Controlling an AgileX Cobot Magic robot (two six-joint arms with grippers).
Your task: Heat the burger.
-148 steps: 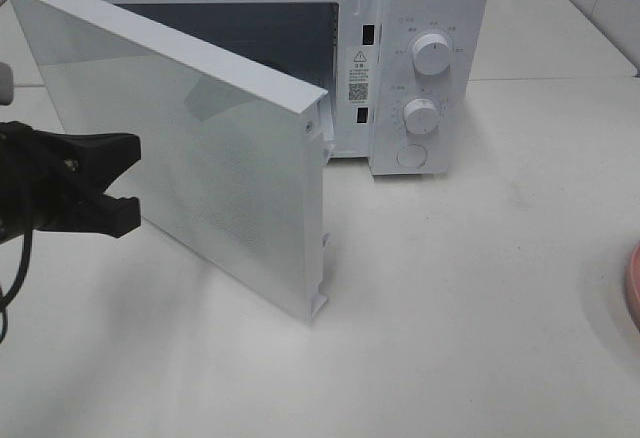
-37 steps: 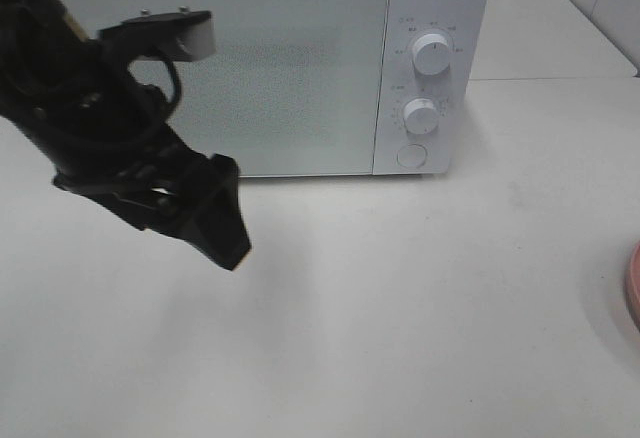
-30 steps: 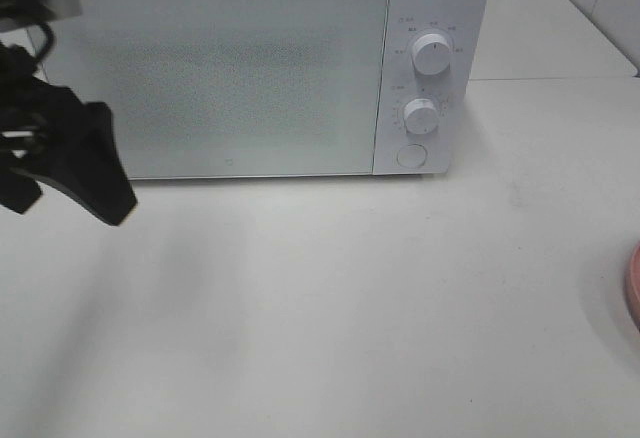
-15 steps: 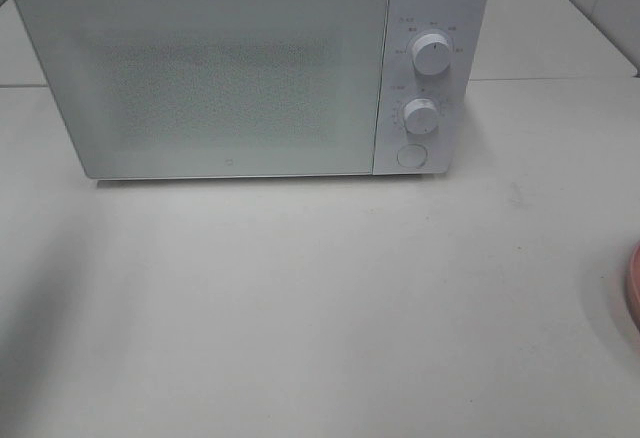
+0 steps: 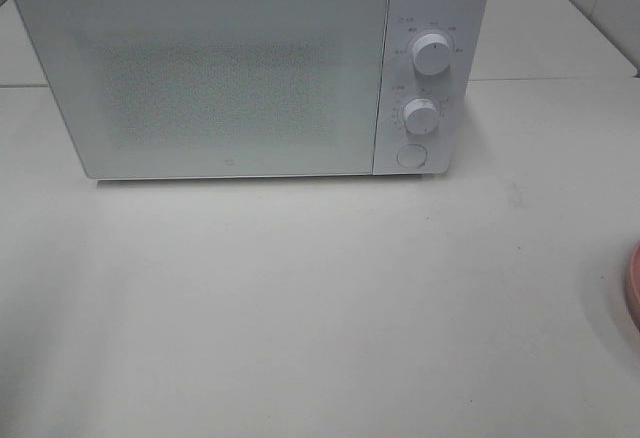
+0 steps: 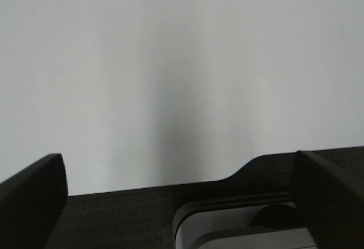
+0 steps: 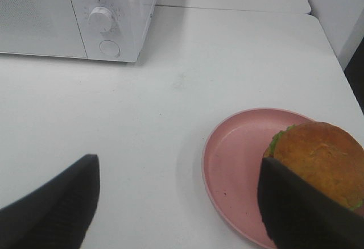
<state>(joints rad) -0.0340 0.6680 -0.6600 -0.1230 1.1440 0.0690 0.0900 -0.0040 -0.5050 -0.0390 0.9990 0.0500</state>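
right gripper (image 7: 176, 203) hangs open and empty above the burger (image 7: 318, 161) on the pink plate (image 7: 239, 169) at the table's right edge; it's probably soft and layered, so take it gently around the bun's sides.

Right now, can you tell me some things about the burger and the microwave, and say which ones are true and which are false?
1. The microwave door is shut. True.
2. The burger is inside the microwave. False: it sits on the plate on the table.
3. The plate is pink. True.
4. The right gripper holds the burger. False: it is open and holds nothing.
5. The microwave has two knobs. True.
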